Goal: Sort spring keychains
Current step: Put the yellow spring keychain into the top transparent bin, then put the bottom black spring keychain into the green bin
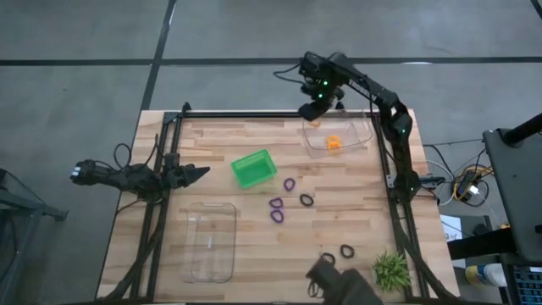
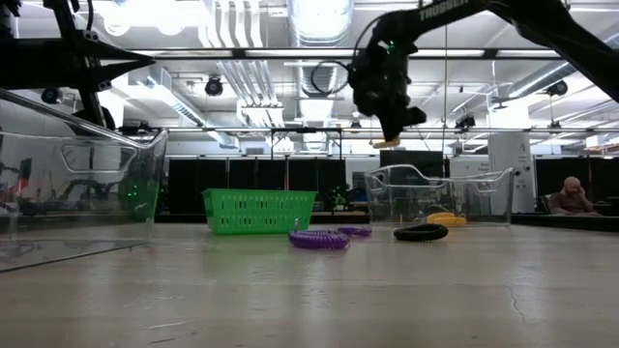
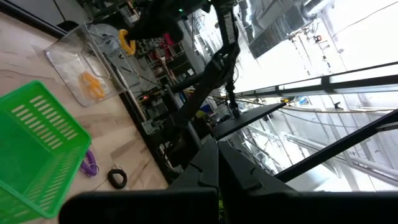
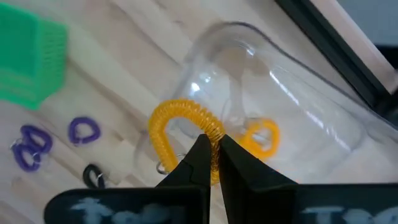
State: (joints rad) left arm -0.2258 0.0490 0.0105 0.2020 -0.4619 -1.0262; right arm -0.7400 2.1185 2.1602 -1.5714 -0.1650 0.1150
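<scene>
Above clear bin (image 4: 298,124), right end effector (image 4: 213,155) clamped on orange keychain (image 4: 180,121).

Table mid has loose keychains btwn green bin (image 1: 253,168) & clear bin (image 1: 337,135)

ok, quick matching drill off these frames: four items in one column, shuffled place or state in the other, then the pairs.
Items:
1. right gripper
2. left gripper
3. green bin
4. purple keychains

Places or states:
A. lying loose on the wooden table, mid-table
B. shut on an orange keychain, held above the clear container at the far right
C. shut, holding nothing, waiting at the left edge
D. standing on the table with no keychain visible inside

Pairs: 1-B, 2-C, 3-D, 4-A
</scene>
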